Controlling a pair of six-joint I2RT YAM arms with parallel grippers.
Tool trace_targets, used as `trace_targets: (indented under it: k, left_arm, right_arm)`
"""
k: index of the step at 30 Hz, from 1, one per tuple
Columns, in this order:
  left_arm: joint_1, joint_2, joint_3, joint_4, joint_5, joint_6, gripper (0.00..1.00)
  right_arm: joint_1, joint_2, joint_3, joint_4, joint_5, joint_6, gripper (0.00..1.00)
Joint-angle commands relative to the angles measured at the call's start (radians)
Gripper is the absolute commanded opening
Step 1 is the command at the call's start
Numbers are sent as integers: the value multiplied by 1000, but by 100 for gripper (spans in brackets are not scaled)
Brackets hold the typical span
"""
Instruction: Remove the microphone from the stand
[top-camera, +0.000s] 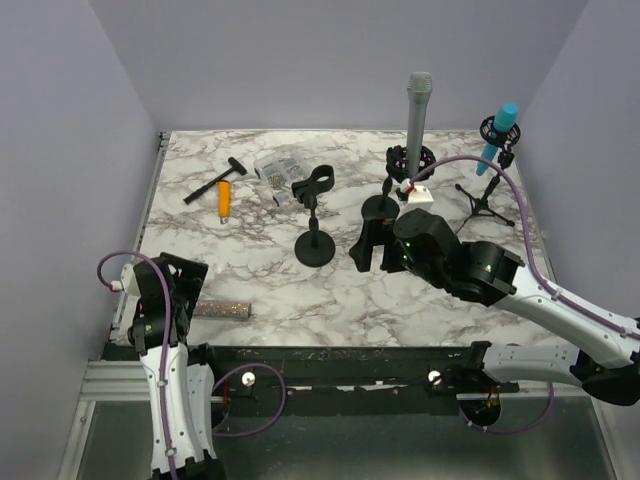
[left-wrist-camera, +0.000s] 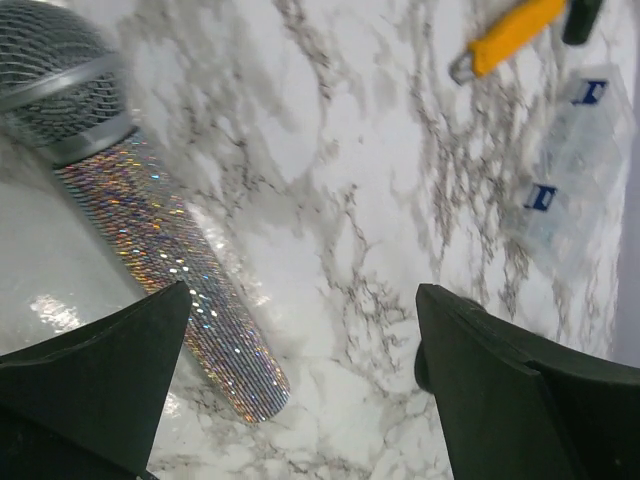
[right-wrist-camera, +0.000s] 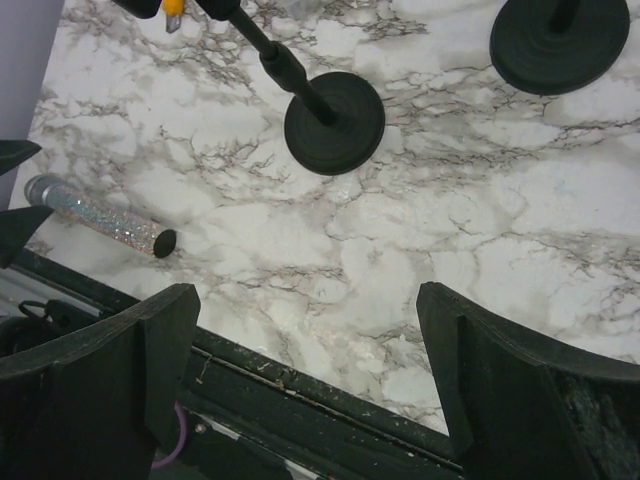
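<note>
A glittery silver microphone (top-camera: 222, 310) lies flat on the marble table near its front left edge. It also shows in the left wrist view (left-wrist-camera: 170, 260) and the right wrist view (right-wrist-camera: 100, 212). A black stand (top-camera: 316, 215) with an empty clip is at mid-table, and its round base (right-wrist-camera: 334, 122) shows in the right wrist view. My left gripper (top-camera: 185, 275) is open and empty, with the microphone's handle just beside its left finger (left-wrist-camera: 90, 380). My right gripper (top-camera: 365, 245) is open and empty, above the table to the right of the empty stand.
A grey microphone (top-camera: 417, 110) stands upright in a shock-mount stand at the back. A blue microphone (top-camera: 500, 130) sits on a tripod at the back right. A hammer (top-camera: 215, 180), an orange-handled tool (top-camera: 224, 200) and a plastic bag (top-camera: 280, 165) lie at the back left. My right arm's white cable mount is near the grey microphone's stand.
</note>
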Motion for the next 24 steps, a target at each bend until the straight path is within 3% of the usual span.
trace_targets:
  k: [1,6,8,11,13,17,21,24]
  left_arm:
    - [-104,-54,79,56,162,144,98]
    - [-341,-17,159,280,322,222,98]
    - [-398,18,179,434,488,248,98]
    - [-415,99,174,773,760,118,99]
    - [-438,187,207,899,837,38,98]
    - [-484,340,355,853,838,28,97]
    - [-522,427,367,998,820,-102,97]
    - [-566,480,424,900,752,-112,99]
  right_arm:
    - [5,63,81,-53,70,-66,100]
    - [5,92,124,-12,39,-81,100]
    - [4,95,128,3,16,-84,100]
    - [4,85,124,9,-1,-79,100]
    - [4,69,118,-2,4,-68,100]
    - [4,12,93,-12,19,-33,100]
    - [5,-32,77,-13,33,-8,100]
    - [4,-50,82,-15,34,6,100]
